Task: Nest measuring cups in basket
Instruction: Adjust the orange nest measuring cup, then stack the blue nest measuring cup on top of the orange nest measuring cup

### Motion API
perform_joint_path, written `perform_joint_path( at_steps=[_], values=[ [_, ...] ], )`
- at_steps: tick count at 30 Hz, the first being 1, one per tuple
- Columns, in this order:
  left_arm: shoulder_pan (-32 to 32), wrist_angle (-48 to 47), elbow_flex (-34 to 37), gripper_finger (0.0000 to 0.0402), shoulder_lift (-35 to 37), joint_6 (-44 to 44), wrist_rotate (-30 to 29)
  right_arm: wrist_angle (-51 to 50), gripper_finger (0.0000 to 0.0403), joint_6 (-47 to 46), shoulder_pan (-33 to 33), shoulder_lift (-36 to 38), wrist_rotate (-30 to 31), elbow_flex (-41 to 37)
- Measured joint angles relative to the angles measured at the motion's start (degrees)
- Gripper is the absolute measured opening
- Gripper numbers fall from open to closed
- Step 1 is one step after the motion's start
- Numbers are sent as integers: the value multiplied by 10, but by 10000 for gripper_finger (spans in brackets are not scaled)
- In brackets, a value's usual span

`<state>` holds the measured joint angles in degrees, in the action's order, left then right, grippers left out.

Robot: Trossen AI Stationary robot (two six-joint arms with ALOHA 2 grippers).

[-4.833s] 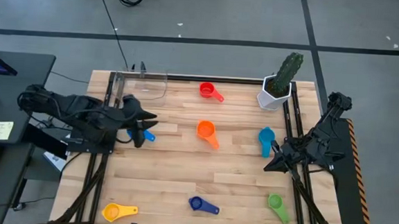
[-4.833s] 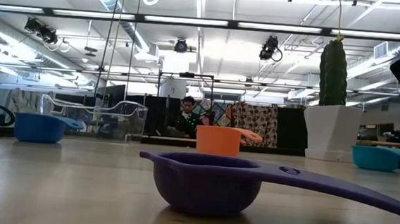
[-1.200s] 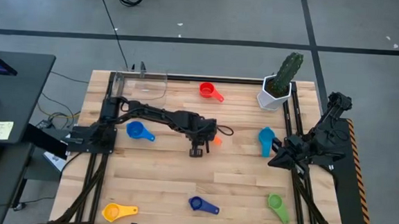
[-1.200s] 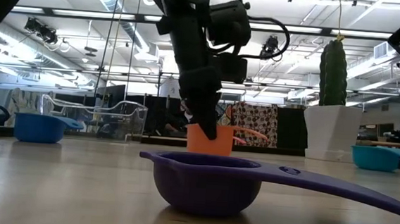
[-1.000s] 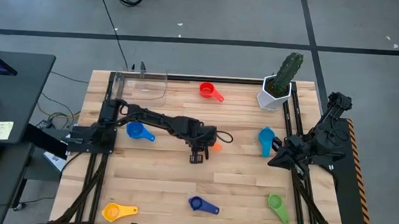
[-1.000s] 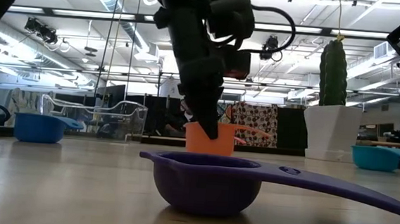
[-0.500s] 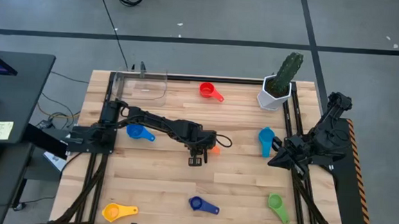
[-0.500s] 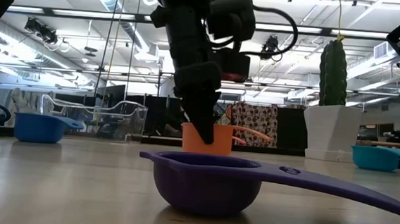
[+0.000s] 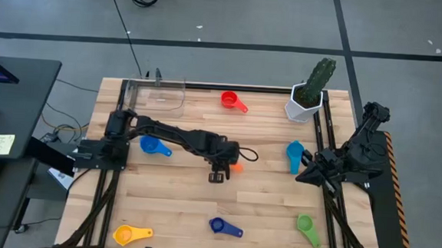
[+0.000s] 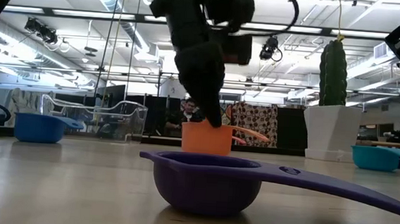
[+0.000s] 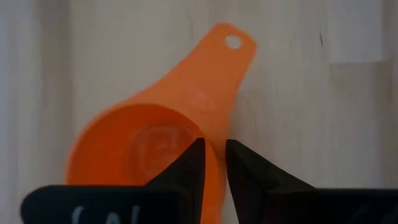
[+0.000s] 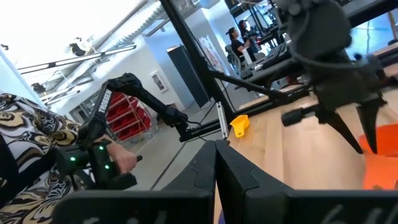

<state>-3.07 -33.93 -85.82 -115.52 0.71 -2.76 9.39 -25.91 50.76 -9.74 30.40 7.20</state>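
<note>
The orange measuring cup point(image 11: 146, 149) sits on the table's middle, its handle point(image 11: 217, 62) pointing away from my left gripper point(image 11: 214, 146). That gripper point(image 9: 218, 174) stands over the cup and is part open astride its rim. The arm hides most of the cup point(image 9: 235, 167) in the high view. The other cups rest apart on their bases: blue point(image 9: 152, 145), red point(image 9: 230, 101), light blue point(image 9: 294, 153), green point(image 9: 305, 224), dark blue point(image 9: 218, 226), yellow point(image 9: 126, 233). The clear basket point(image 9: 161, 94) is at the far left corner. My right gripper point(image 9: 304, 175) waits, shut, at the right edge. My left gripper is astride the orange cup's rim wall point(image 11: 216, 171), not yet holding it, beside the root of the handle. One finger point(image 11: 193, 162) is inside the bowl and the other point(image 11: 242, 165) outside. The fingers come from above, pointing down. The cup point(image 10: 206, 138) stands upright with its base on the table.
A white pot with a green cactus point(image 9: 312, 87) stands at the far right corner. Black frame rails point(image 9: 118, 179) run along both table sides. Bare wood lies between the orange cup and the basket, with the blue cup near that stretch. People show in the room beyond.
My left gripper has moved a little toward the near edge and come down over the orange cup, ending with its fingers astride the rim. In the low view the orange cup has slid slightly to the left, staying on the table.
</note>
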Motion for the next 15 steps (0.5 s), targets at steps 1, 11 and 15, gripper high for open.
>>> perform_joint_path(
  at_steps=[1, 11, 15],
  values=[
    [0, -3, 0, 70, 7, 0, -3, 0, 13, 1, 0, 0, 2, 0],
    [0, -73, 0, 70, 101, -67, -44, 0, 13, 34, 0, 0, 68, 0],
    [0, -160, 0, 70, 159, -175, -75, -1, 13, 56, 0, 0, 118, 0]
  ],
)
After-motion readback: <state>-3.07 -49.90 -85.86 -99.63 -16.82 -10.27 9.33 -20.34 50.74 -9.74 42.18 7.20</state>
